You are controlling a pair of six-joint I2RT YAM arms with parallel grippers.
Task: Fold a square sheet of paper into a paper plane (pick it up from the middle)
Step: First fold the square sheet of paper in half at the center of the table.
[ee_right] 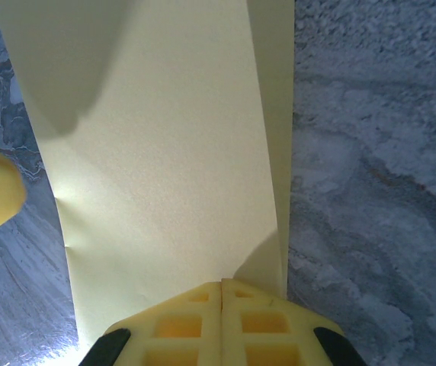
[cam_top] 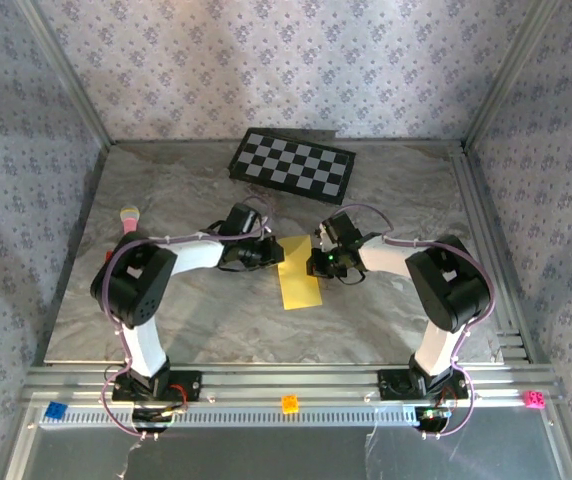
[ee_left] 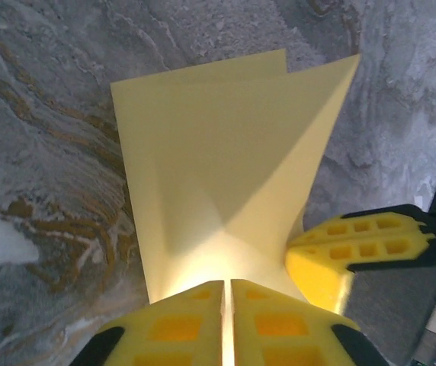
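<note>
The yellow sheet of paper (cam_top: 299, 275) lies mid-table, folded to a narrow strip. In the left wrist view the sheet of paper (ee_left: 218, 152) shows creases and a raised flap on its right side. My left gripper (cam_top: 269, 254) sits at its upper left edge; the left gripper (ee_left: 228, 284) is slightly open over the paper, which shows in the thin slit between its jaws. My right gripper (cam_top: 316, 263) is at the paper's right edge. In its wrist view the right gripper (ee_right: 223, 282) is shut, tips resting on the paper (ee_right: 165, 152) beside the upturned flap. One of the right gripper's fingers (ee_left: 340, 252) touches the flap's foot.
A black-and-white checkerboard (cam_top: 292, 165) lies at the back of the table. A pink-tipped object (cam_top: 129, 215) lies at the left. Small blue (cam_top: 56, 410), orange (cam_top: 290, 403) and pink (cam_top: 534, 399) blocks sit on the front rail. Patterned walls enclose the table.
</note>
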